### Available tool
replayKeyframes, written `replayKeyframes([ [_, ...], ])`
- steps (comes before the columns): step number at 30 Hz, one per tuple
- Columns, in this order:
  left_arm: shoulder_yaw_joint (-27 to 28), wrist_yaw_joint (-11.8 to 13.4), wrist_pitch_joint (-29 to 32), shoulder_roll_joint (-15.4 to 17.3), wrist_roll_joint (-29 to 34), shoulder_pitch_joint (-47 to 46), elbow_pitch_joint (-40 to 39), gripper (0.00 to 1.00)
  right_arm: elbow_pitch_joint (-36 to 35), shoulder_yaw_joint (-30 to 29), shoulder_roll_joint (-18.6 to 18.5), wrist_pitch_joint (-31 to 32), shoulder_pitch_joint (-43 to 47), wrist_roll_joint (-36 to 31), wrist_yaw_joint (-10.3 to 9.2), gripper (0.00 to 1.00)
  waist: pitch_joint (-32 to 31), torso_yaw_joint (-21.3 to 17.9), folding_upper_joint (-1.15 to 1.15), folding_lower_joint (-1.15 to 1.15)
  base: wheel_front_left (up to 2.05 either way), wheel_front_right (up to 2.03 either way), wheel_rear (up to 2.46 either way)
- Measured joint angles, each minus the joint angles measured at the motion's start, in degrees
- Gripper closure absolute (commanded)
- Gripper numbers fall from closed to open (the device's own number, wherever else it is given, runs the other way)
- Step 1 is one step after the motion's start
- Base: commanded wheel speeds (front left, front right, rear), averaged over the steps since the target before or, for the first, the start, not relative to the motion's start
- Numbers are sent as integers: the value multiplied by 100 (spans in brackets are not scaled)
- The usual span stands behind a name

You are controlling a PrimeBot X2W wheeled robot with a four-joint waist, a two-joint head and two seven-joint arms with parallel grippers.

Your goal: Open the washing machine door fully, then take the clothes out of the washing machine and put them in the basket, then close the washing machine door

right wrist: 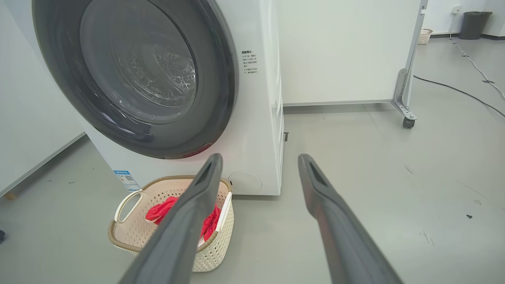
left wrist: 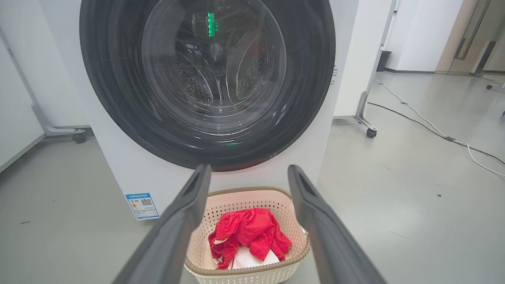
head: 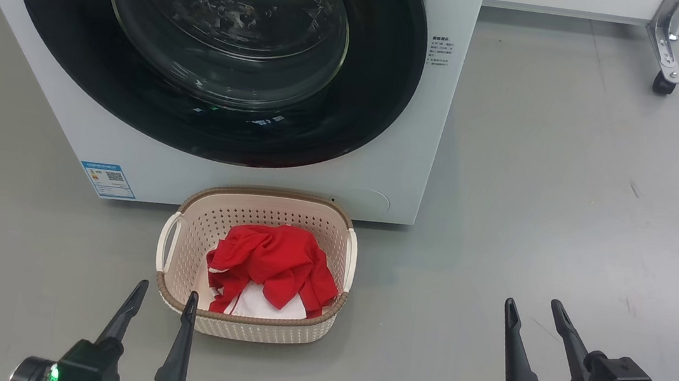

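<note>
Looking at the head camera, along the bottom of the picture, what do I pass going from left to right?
Left gripper → basket holding the clothes → right gripper.

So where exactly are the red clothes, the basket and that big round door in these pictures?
the clothes (head: 280,260): head view, on the red fabric heaped inside the basket.
the basket (head: 269,193): head view, on its brown woven back rim.
the washing machine door (head: 382,93): head view, on the right of its black rim.
</note>
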Motion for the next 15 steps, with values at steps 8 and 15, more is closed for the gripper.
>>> replayKeyframes([
  [8, -4, 5, 0, 0, 4, 0, -29, 100, -36, -4, 1, 0, 4, 0, 0, 100, 31, 15, 0, 0, 0, 0, 0],
  [15, -20, 9, 26, -53, -37, 58, 193, 100, 185, 18, 9, 7, 116, 63, 1, 100, 33, 16, 0, 0, 0, 0, 0],
])
